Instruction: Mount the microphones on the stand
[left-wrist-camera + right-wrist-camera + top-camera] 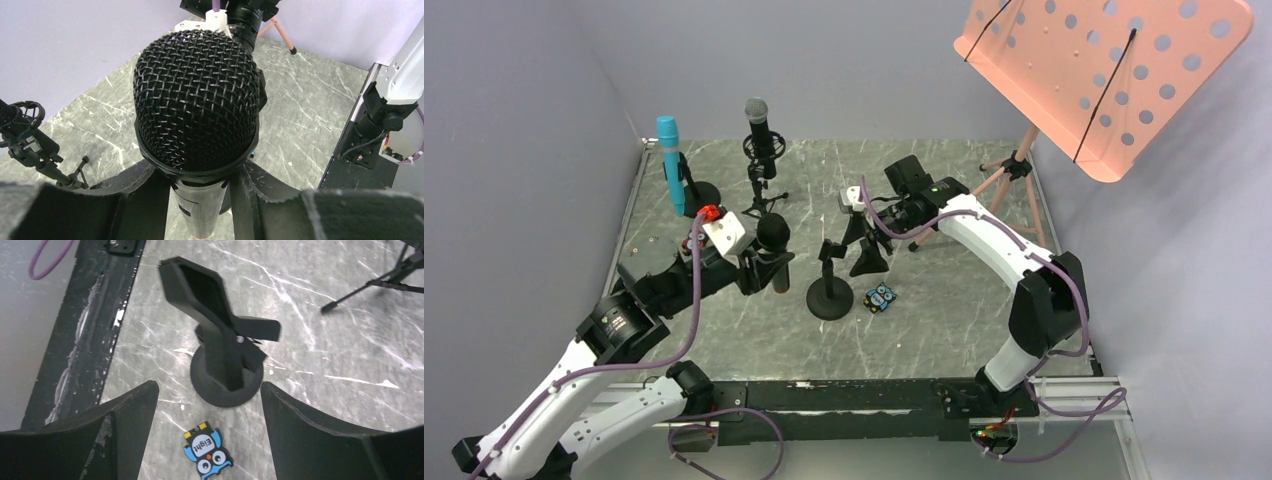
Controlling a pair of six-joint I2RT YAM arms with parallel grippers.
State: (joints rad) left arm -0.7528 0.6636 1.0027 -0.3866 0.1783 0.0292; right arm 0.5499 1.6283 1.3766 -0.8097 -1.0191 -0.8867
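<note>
- The light blue microphone (669,165) stood nearly upright at the far left of the bench (964,310), head up. It was clipped in a small round-based stand (704,193).
- Just right of it, the silver-headed microphone (757,122) sat upright, head up, in a shock mount on a low tripod stand (764,200). Part of that mount and tripod showed at the left edge of the left wrist view (30,135).
- In front of those two, the left tool (759,265) was clamped around the black-headed microphone (774,240), holding it upright.
- In the left wrist view the black-headed microphone's mesh head (197,100) filled the middle of the picture. The fingers (135,200) pressed its body from both sides below the head.
- The black-headed microphone was just left of the empty stand (831,295) and not in it.
- The empty stand's round base rested on the bench near the middle. In the right wrist view its forked clip (200,285) was tilted and held nothing.
- The right tool (866,260) hung over the empty stand with its fingers (125,430) spread wide, gripping nothing. Whether it touched the stand could not be told.
- A small blue owl figure (882,297) lay flat on the bench just right of the stand's base. It also showed between the spread fingers in the right wrist view (207,455).
- At the far right, an orange perforated music stand (1104,70) rose on a tripod from the back of the bench.
</note>
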